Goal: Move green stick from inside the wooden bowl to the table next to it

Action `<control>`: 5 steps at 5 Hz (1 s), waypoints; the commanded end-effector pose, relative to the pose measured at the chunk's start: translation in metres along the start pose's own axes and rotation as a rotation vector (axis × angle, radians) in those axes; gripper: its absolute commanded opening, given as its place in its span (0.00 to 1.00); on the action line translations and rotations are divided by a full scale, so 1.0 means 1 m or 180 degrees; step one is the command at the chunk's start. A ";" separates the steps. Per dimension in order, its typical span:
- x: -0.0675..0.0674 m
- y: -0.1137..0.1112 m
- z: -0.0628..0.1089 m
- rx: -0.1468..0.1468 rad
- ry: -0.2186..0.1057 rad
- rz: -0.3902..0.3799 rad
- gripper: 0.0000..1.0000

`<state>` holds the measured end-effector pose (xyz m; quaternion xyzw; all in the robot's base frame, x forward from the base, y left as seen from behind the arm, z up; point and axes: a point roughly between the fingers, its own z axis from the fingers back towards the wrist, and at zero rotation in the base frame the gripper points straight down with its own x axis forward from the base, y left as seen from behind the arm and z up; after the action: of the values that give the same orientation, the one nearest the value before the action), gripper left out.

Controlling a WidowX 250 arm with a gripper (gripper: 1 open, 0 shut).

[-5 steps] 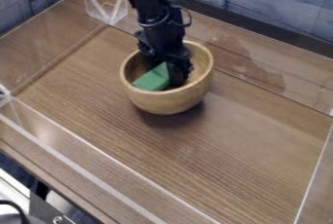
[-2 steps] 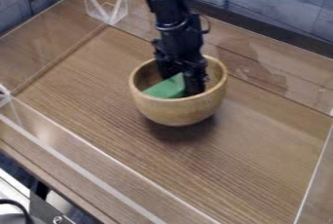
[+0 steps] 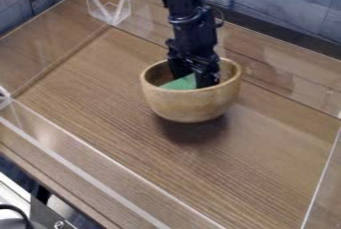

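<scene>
Green stick still lies inside the wooden bowl, which has slid right across the tabletop. My hand dips into the bowl; I cannot tell its spread. Nothing's out yet.

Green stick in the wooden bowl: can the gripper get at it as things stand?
Probably yes. The gripper is down inside the wooden bowl, right at the green stick; nothing else lies in the bowl to block it.
</scene>
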<state>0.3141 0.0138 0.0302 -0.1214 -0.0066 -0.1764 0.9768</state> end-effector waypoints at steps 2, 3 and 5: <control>-0.004 0.020 0.007 0.0021 0.0049 0.0027 0.00; -0.007 0.029 0.014 0.0019 0.0026 0.0025 0.00; -0.003 0.017 0.043 -0.0009 0.0015 -0.0128 0.00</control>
<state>0.3074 0.0368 0.0436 -0.1403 0.0333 -0.1909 0.9710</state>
